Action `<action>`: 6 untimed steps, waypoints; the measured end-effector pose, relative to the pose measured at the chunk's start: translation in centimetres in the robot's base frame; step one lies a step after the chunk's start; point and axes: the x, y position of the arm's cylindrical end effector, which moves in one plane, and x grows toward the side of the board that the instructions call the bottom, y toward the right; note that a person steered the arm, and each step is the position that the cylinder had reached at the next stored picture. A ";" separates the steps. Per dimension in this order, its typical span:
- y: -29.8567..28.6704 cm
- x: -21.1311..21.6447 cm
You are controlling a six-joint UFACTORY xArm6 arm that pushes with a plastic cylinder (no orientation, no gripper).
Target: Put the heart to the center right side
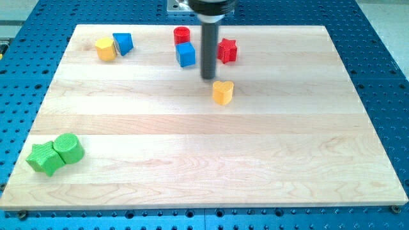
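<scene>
Just up-left of yellow heart (222, 92), near frame's upper centre: my tip (208, 77), a bare rod, no claw, gripping nothing. Flanked by blue cube (186, 55), red star (227, 50).

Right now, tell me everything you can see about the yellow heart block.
The yellow heart is a small, matte, solid-looking block lying flat on the wooden board, lobes toward the view's top, slightly above centre. Nothing touches it. My tip stands just up-left of it, a small gap between. The red star sits further up.
</scene>
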 end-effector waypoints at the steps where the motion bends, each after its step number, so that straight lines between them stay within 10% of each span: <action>1: 1.1 2.9; 3: 1.5 4.5; 5: 16.3 6.7; 6: 11.9 4.5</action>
